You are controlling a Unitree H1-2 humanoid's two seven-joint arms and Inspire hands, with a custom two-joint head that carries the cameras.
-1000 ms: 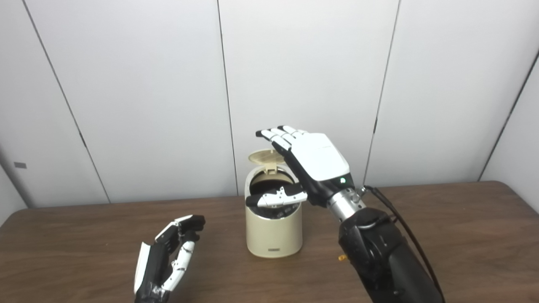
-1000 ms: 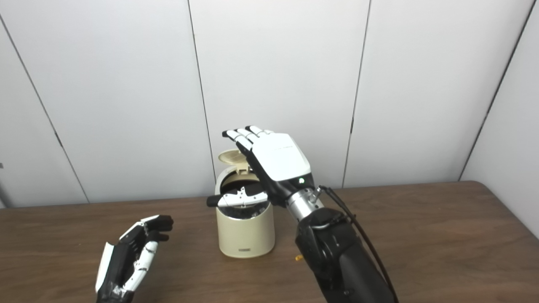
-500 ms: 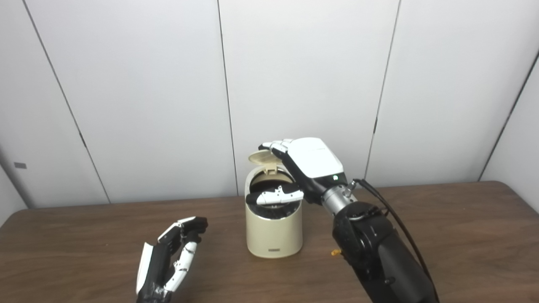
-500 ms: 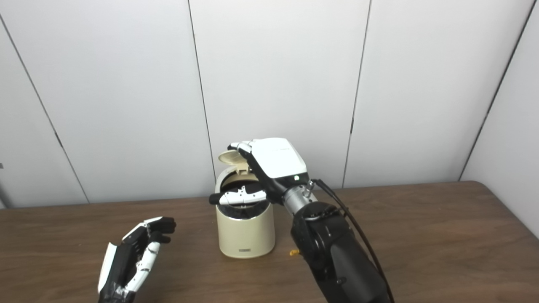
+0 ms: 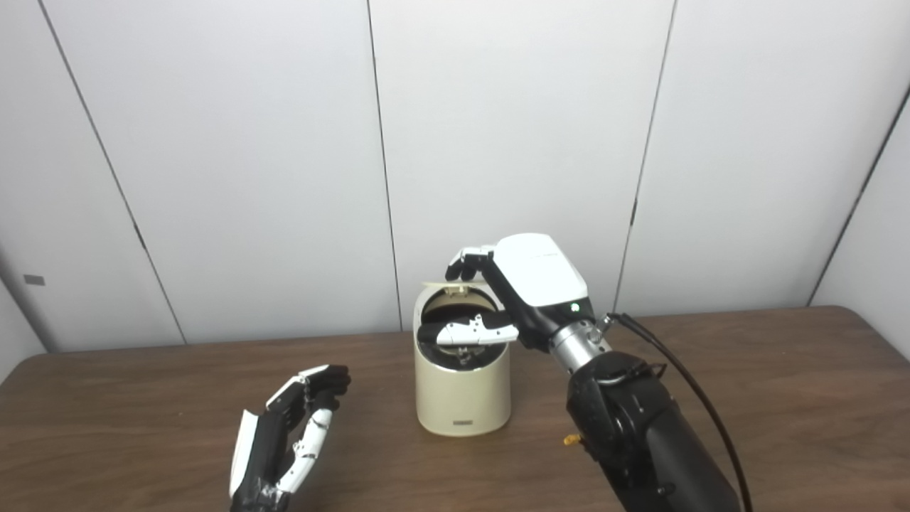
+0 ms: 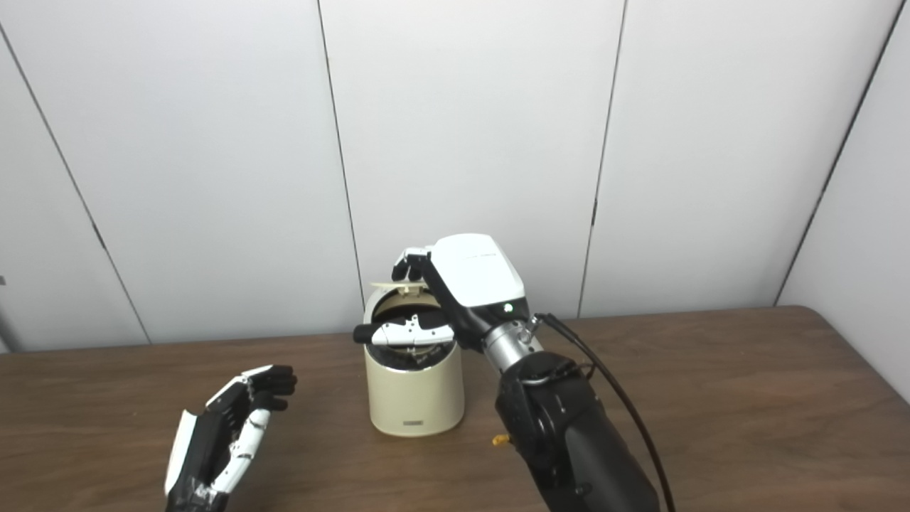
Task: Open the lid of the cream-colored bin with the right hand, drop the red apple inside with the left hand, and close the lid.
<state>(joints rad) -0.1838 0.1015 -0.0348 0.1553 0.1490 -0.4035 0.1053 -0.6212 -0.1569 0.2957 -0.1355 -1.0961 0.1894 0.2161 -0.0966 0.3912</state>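
While robot hand [image 5: 530,284] curls above, bin [image 5: 462,391] sits below.

We see a white panelled wall [image 5: 512,128] behind | thin dark vertical seams [image 5: 380,142] divide its panels | our brown wood-grain table [image 5: 782,384] spans the foreground, rounded far corners | we note even, soft light, no hard shadows

Brown wooden table [image 5: 782,398], white panelled wall [image 5: 533,128] behind, dark seams between panels
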